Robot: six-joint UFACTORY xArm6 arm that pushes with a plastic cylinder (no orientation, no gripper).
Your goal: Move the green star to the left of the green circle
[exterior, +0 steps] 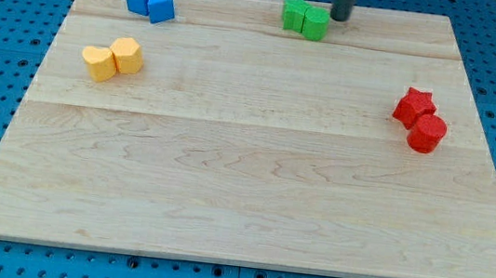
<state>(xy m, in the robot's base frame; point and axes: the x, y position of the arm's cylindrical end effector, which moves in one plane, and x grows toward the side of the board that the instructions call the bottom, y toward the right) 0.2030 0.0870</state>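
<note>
The green star [294, 13] lies near the view's top edge of the wooden board [252, 186], touching the left side of the green circle [315, 23]. My tip [340, 17] stands just to the right of the green circle, close to it; I cannot tell whether it touches.
Two blue blocks [149, 1] sit together at the top left. A yellow heart [99, 63] and a yellow hexagon [127, 55] touch at the left. A red star [414, 105] and a red circle [427, 133] touch at the right. Blue pegboard surrounds the board.
</note>
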